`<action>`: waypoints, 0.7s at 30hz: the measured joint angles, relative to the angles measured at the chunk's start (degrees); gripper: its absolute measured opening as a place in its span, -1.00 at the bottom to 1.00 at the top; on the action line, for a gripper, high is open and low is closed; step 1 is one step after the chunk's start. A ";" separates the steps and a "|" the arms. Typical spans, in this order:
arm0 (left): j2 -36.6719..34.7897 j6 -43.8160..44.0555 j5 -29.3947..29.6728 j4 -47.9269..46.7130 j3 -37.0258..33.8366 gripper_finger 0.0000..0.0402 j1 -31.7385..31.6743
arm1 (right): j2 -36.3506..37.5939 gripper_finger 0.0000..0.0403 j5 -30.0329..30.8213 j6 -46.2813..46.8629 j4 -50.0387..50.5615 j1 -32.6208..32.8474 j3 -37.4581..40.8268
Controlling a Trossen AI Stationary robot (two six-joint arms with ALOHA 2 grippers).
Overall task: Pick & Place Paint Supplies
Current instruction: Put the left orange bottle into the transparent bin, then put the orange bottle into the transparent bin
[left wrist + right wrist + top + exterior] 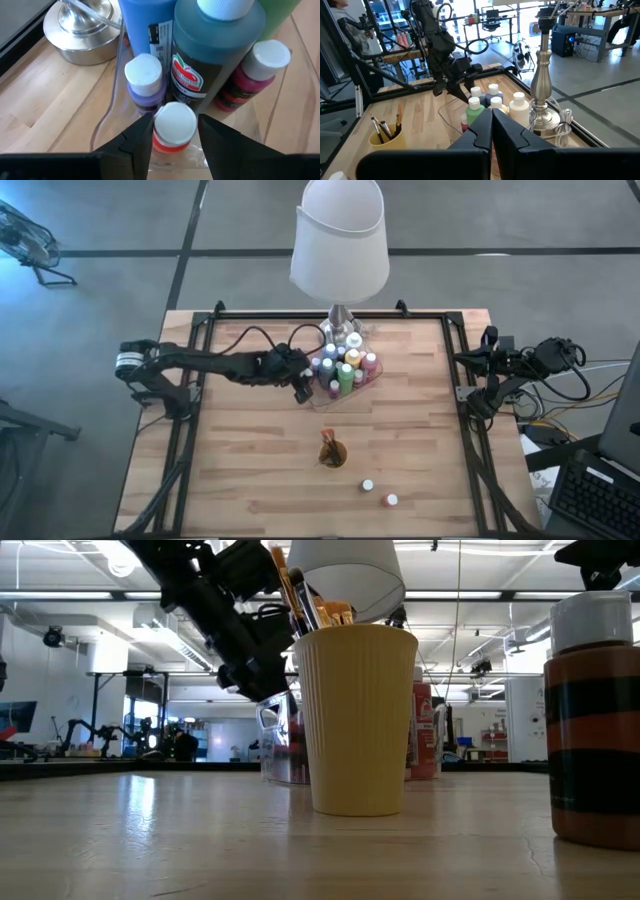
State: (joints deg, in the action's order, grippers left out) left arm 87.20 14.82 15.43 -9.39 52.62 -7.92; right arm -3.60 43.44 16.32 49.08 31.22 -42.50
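Note:
A cluster of white-capped paint bottles (345, 365) stands in a clear tray (114, 95) by the lamp base. My left gripper (175, 142) is open at the tray's near left corner and slants down. Its fingers flank an orange bottle (172, 131) that stands upright on the tray floor beside a purple bottle (145, 85). Two more bottles (368, 485) (390, 500) stand on the table near its front edge. Brushes (300, 590) stick up out of a cup (332, 452). My right gripper (491, 122) is shut with nothing in it, drawn back at the table's right edge. My left gripper's fingers (142, 137) stand on either side of the orange bottle's white cap (175, 120), coming slanting down from the table's left. I cannot tell whether either finger touches the cap. The bottle stands upright on its base in the tray.
A table lamp with a white shade (340, 240) and a metal base (82, 30) stands just behind the tray. A black frame (200, 380) borders the table's left, right and far sides. Bare wood lies between the tray and the cup.

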 joint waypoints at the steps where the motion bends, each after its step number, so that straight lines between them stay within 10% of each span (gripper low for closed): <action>1: -0.01 -0.18 0.01 -0.17 0.18 -0.20 -0.01 | 0.02 -0.96 0.00 -0.01 0.02 0.02 0.00; 21: -0.60 -2.71 2.98 -8.18 4.45 -0.20 -0.26 | 0.00 -0.96 0.00 0.00 0.02 0.00 0.00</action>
State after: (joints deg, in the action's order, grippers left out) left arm 86.60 12.11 18.41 -17.57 57.07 -8.19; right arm -3.59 43.44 16.32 49.10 31.22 -42.50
